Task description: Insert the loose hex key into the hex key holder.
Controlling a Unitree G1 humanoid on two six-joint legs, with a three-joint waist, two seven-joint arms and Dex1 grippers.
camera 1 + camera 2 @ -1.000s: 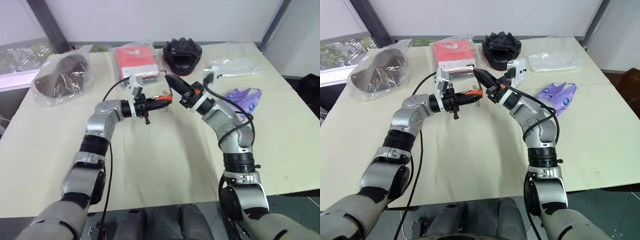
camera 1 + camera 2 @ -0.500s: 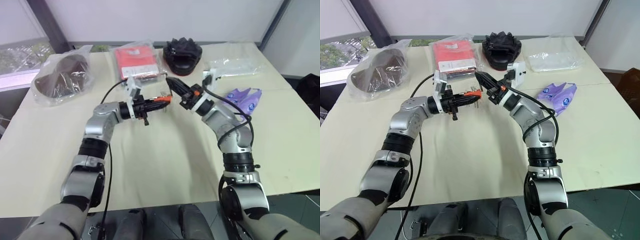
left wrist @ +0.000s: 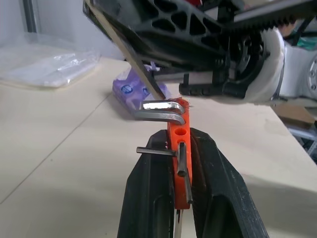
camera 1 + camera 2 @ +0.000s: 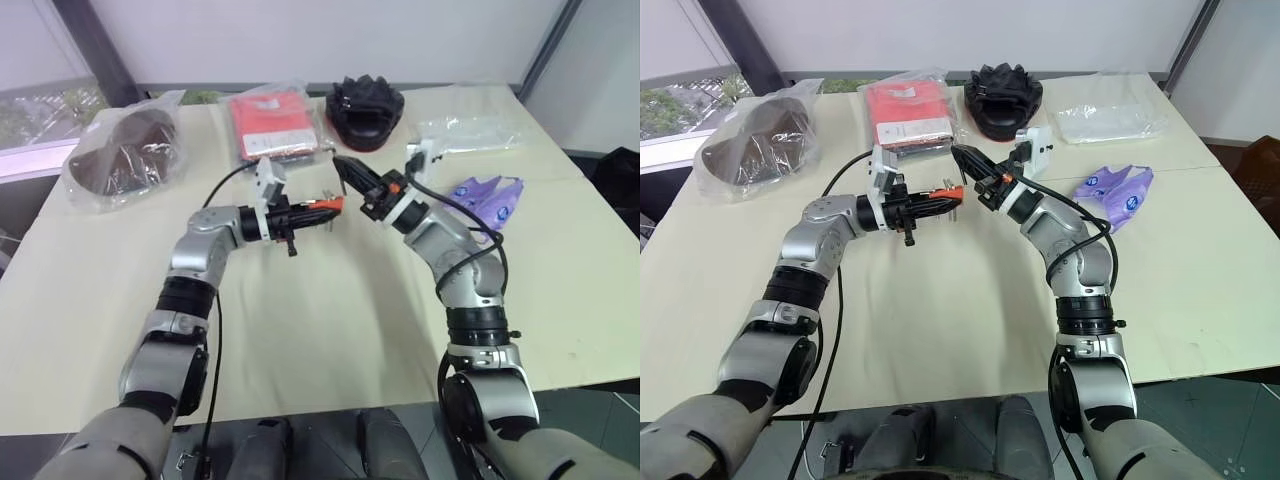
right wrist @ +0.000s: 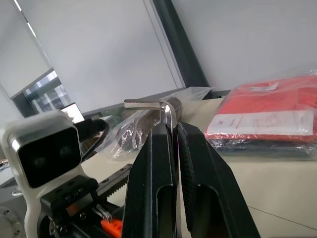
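The loose hex key [image 5: 166,111], clamped in the right gripper [image 5: 174,130], is held just beside the hex key holder [image 3: 179,148] gripped by the left gripper [image 3: 184,163]; alignment with a free hole is judged to come next.

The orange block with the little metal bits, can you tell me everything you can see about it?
The orange block looks like plastic, small and narrow, with round holes along its edge. The left gripper is shut on it, one black finger on each side, holding it in the air above the table. Several bent metal keys stick out of it: two thicker shiny ones near its far end and thinner dark ones lower down. The right gripper hangs close beyond its far end; whether anything there touches the block is unclear.
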